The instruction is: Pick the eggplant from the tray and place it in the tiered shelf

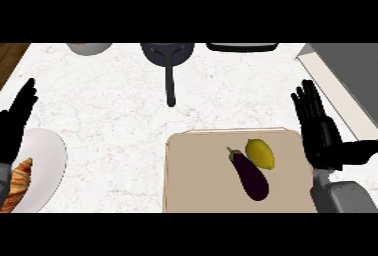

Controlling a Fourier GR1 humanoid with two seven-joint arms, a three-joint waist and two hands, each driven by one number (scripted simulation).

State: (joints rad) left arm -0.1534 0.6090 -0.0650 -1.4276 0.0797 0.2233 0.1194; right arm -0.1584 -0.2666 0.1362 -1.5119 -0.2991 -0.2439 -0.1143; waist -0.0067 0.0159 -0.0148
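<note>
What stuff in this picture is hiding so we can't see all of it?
Head view:
- Grey bowl: cut off by the top edge.
- Pan: far rim cut off at the top.
- Tiered shelf: only a corner shows at the right edge.
- Croissant: partly hidden by the left hand.

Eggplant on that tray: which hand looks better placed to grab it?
The right hand: it's open beside the tray, near the eggplant. The left hand is across the counter.
</note>
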